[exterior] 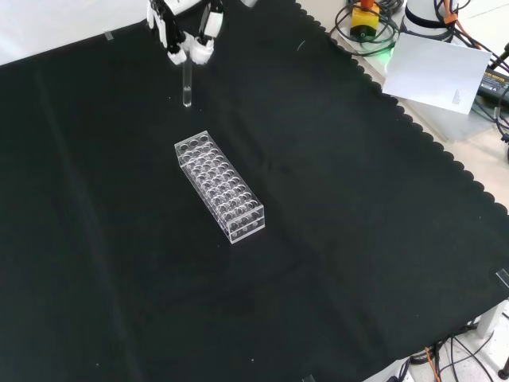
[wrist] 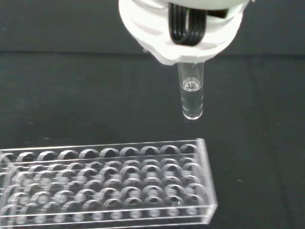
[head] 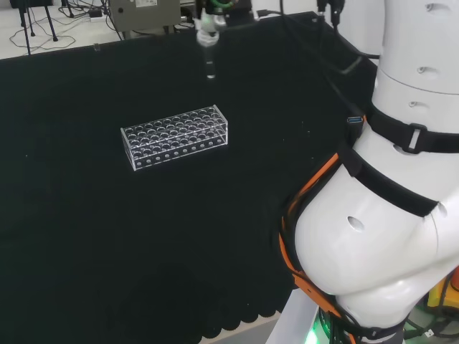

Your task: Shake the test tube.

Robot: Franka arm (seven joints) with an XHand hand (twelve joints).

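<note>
While you plan the shake, fix on one relation: the test tube (exterior: 187, 89) hangs straight down out of the robot hand (exterior: 184, 36), its long axis upright, its closed round end lowest. You can see in the front view that the fingertips (exterior: 200, 52) are curled in and pinch the tube at its upper end, so the robot hand is closed on it and the glass below the grip is free in the air. The wrist view shows you a little clear liquid in the bottom of the tube (wrist: 192, 95). The tube is off the surface (exterior: 358, 239) and clear of the rack (exterior: 220, 185); in the front view the rack lies nearer the camera than the tube, close by but not touching, and in the head view the tube (head: 210, 64) hangs beyond the rack (head: 176, 136). As I judge it, since the tube points down and the rack sits near its lower end, any swing toward the rack is the risky direction; you have open cloth on the other sides. A tilt too far could also bring the liquid toward the mouth.
</note>
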